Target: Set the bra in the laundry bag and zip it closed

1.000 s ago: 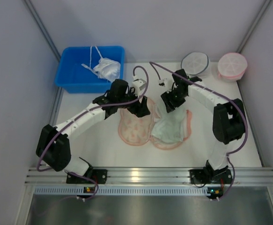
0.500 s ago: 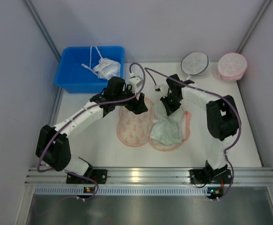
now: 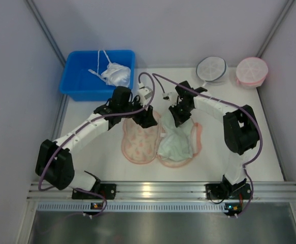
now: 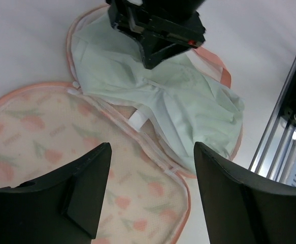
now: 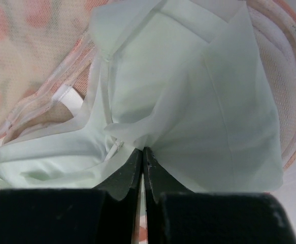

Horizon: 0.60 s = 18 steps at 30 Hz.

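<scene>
Bra [image 3: 175, 145] edge pinched, laundry bag [image 3: 136, 145] open flat

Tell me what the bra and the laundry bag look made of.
Both look textile. the bra: soft, matte pale-green fabric, probably lightly padded, since it folds and creases in thick layers. the laundry bag: fine matte mesh printed with peach flowers and edged in peach binding; tiny holes show in the wrist views.
</scene>
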Available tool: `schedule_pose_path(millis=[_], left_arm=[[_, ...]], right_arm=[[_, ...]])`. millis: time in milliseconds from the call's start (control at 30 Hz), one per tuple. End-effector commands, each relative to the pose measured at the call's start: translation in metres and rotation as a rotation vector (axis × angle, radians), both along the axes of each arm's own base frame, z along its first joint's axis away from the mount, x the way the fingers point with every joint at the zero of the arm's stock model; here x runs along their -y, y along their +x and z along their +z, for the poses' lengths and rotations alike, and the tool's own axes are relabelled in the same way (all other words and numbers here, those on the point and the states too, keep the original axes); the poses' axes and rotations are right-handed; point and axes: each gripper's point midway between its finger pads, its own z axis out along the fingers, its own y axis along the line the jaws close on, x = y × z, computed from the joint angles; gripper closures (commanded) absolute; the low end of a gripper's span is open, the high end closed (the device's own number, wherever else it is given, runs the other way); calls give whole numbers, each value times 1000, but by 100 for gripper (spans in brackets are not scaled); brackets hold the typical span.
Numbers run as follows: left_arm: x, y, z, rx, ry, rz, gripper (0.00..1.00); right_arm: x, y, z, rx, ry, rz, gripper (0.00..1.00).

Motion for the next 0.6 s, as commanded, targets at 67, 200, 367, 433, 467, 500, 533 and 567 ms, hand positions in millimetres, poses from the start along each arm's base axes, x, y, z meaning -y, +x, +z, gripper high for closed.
schedule_pose_path(millis=[67, 200, 367, 433, 467, 500, 533, 567], left_arm=[[5, -42, 6, 271, 64, -333, 29], [20, -69, -21, 359, 210, -491, 29], [59, -84, -45, 410, 305, -621, 28], [76, -86, -56, 398, 330, -653, 28], [80, -85, -62, 402, 346, -665, 28], [87, -84, -64, 413, 359, -673, 28], [92, -88, -78, 403, 386, -699, 28], [96, -86, -83, 421, 398, -705, 28]], right_arm=[[-15, -2, 10, -11, 67, 36, 94], [-22, -14, -8, -104, 97, 42, 78], [-25, -9, 4, -88, 128, 38, 76], [-22, -6, 6, -85, 128, 30, 79], [-22, -4, 7, -85, 130, 30, 82], [-21, -5, 5, -91, 126, 37, 84], [-20, -7, 0, -109, 117, 38, 87], [-20, -10, -3, -121, 114, 42, 88]])
